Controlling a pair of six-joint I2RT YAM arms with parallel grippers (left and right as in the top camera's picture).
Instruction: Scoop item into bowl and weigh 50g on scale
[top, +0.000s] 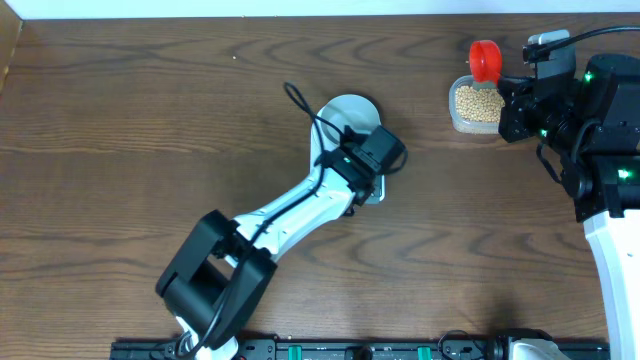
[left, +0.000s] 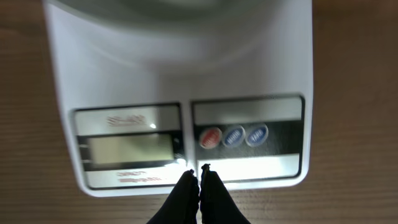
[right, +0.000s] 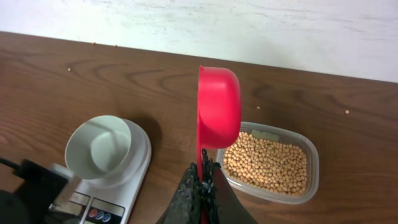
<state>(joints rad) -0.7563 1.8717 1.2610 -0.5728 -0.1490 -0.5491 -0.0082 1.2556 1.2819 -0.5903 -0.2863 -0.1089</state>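
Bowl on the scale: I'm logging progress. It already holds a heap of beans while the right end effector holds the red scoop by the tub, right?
No: the right wrist view shows the bowl on the scale empty; the beans lie in the tub. The right end effector does hold the red scoop by the tub.
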